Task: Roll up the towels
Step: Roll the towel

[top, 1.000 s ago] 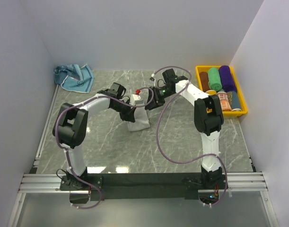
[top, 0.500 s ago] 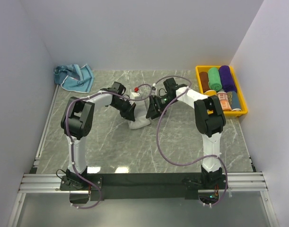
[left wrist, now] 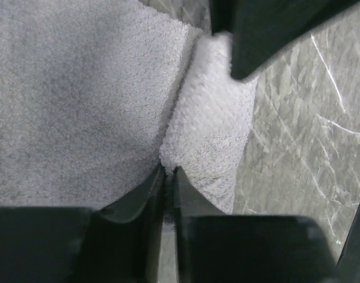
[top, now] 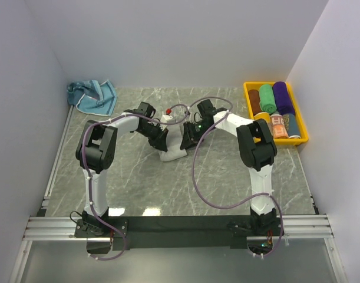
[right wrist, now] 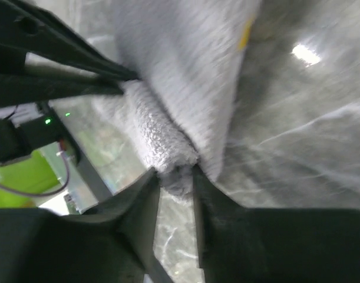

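- The table [top: 227,177] is grey marble and lies under both my jaws, with white walls on three sides.
- The bin [top: 248,100] is yellow and stands at the far right corner, well apart from my right gripper [top: 185,138] and on its outer side.
- The blue towel [top: 92,95] lies crumpled in the far left corner, well apart from my left gripper [top: 162,137] and beyond it.
- The towel [top: 172,152], pale grey-white, lies bunched on the table between my two grippers. They meet over its near end, and its loose end reaches away from my bases.
- The rolls [top: 266,97] lie side by side in the bin: brown, green and purple at the back, others in front of them.
- My right gripper [right wrist: 175,174] has its jaws narrow and closed on a rolled edge of the towel [right wrist: 185,71]. The fuzzy roll fills the gap at my fingertips [right wrist: 149,194], and the rest of the cloth stretches away from them.
- My left gripper [left wrist: 169,174] has its jaws drawn in to a thin slit. The tips sit right at a fold of the towel [left wrist: 79,88], with cloth spread ahead and to their left and bare table to their right. I cannot tell whether any cloth is caught in the slit.
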Controlling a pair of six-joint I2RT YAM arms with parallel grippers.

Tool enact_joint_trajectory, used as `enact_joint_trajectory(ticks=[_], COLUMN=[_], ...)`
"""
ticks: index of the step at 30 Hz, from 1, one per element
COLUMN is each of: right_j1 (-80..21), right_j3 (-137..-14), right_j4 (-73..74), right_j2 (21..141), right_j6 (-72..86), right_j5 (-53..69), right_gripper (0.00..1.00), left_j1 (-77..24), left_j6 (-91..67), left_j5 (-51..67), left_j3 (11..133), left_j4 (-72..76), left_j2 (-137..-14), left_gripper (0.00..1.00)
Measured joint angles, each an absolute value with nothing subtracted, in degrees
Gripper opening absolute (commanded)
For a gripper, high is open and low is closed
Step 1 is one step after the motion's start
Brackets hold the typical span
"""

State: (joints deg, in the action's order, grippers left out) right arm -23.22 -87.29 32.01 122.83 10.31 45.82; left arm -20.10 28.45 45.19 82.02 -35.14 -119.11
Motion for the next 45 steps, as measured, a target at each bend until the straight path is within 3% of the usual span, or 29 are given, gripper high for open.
enact_joint_trajectory(ticks=[4,7,16,26,31,38,41,45], right_j1=[-23.4,-23.7,-25.2,-26.6,-26.6,-26.5,-25.4,-22.9], right_j3=[-89.4,-89.9,-90.0,-90.1,-90.1,-89.3,-87.5,-82.8], right_j4=[32.6,32.7,33.0,33.4,33.4,32.6,31.2,29.4], right_j2=[125.0,126.4,126.8,126.8,126.8,126.8,126.1,123.1], right_j6=[11.7,12.4,14.4,15.7,16.1,17.2,17.4,16.6], right_j5=[43.8,43.0,41.5,41.4,41.4,42.6,44.3,47.0], right_gripper=[0.13,0.09,0.07,0.06,0.06,0.05,0.14,0.24], left_j1=[-19.3,-18.7,-22.9,-35.0,-36.2,-36.5,-35.4,-32.6], left_j6=[28.4,28.9,30.7,35.4,38.6,41.7,42.4,42.9], left_j5=[44.9,43.4,32.9,20.1,16.6,15.7,18.0,24.7], left_j3=[79.9,73.6,60.6,51.9,51.7,53.4,55.9,62.0], left_j4=[-33.5,-31.7,-22.0,-12.3,-9.7,-11.5,-15.1,-22.6], left_j2=[-117.6,-111.4,-91.8,-90.0,-93.2,-97.1,-98.2,-102.0], left_gripper=[0.29,0.34,0.55,0.57,0.51,0.13,0.04,0.01])
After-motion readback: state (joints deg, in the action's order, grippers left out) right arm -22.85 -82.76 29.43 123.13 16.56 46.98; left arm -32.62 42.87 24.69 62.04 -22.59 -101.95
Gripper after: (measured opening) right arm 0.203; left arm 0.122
